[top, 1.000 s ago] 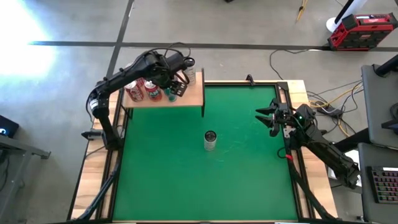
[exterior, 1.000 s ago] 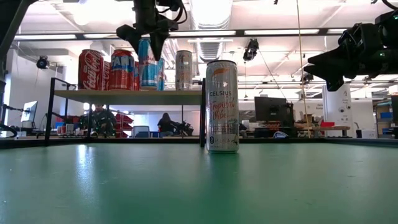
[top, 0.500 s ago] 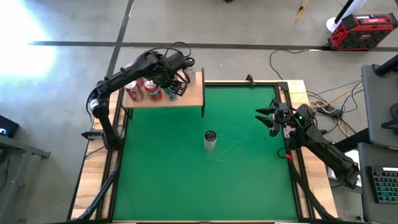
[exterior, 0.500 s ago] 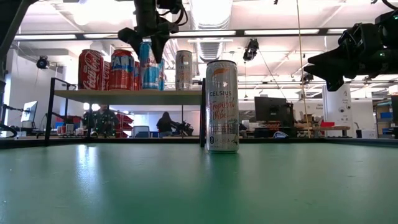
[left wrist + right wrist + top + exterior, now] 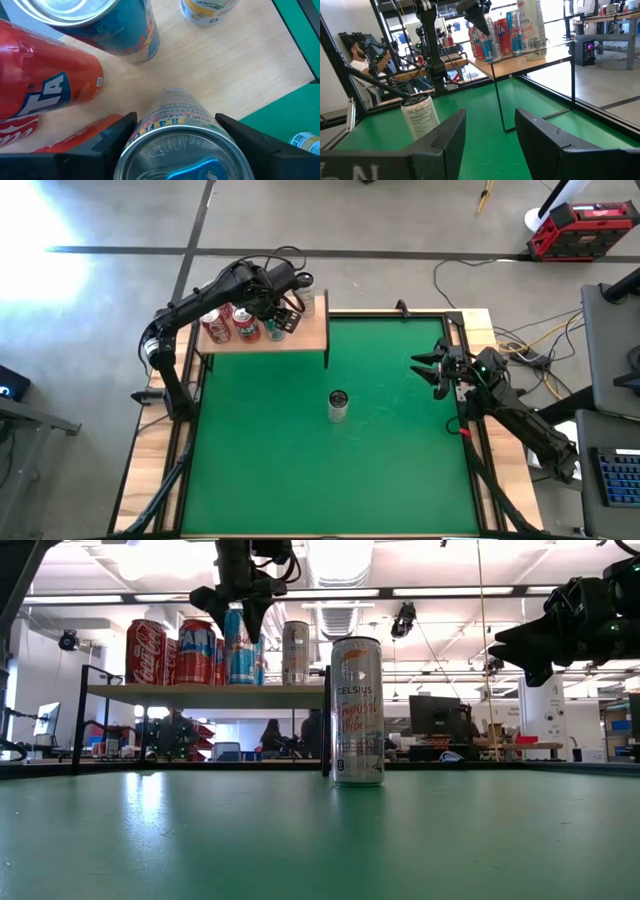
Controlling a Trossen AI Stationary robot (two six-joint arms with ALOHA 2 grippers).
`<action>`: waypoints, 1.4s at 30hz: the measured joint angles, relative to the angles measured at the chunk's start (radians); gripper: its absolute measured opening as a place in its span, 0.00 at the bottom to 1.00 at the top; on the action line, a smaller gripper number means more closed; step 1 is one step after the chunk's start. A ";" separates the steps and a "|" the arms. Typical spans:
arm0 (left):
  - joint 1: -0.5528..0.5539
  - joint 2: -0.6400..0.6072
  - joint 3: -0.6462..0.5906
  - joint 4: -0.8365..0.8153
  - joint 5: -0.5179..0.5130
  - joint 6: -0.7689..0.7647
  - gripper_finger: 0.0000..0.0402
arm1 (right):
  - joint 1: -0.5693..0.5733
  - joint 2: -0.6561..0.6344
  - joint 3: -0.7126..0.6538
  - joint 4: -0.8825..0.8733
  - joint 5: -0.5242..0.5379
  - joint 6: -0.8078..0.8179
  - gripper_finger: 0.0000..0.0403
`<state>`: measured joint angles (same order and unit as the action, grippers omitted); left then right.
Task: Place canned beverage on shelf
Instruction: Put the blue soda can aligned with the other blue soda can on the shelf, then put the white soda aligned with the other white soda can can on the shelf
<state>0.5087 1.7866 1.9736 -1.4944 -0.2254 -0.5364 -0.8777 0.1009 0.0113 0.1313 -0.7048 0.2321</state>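
The shelf (image 5: 310,337), a light-wood board on thin black legs, stands at the green mat's far left corner. On it stand a red cola can (image 5: 146,652), a second red can (image 5: 196,652), a blue can (image 5: 117,30) and a pale can (image 5: 295,652). My left gripper (image 5: 283,320) reaches down over the board and is shut on one more can (image 5: 182,135), silver with a blue tab. A silver Celsius can (image 5: 338,405) stands alone mid-mat. My right gripper (image 5: 420,367) waits at the mat's right edge, level, with a narrow bare gap between its fingers. My left gripper pinches the silver can between its two fingers (image 5: 117,132), one on each side of the wall just below the top rim (image 5: 142,129). The fingers come steeply from above. The can stands upright, its base on the shelf board (image 5: 172,92).
The other cans crowd the board close beside the held one. The board's right part (image 5: 235,70) is bare wood. A black leg (image 5: 326,730) stands at the shelf's corner nearest the Celsius can. People sit in the room beyond the table.
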 joint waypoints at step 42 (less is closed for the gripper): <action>-0.017 -0.001 0.106 -0.078 0.026 -0.154 0.98 | 0.000 0.000 0.000 0.000 0.000 0.000 0.40</action>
<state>0.4915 1.7859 2.0801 -1.5721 -0.1991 -0.6904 -0.8776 0.1013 0.0113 0.1312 -0.7048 0.2321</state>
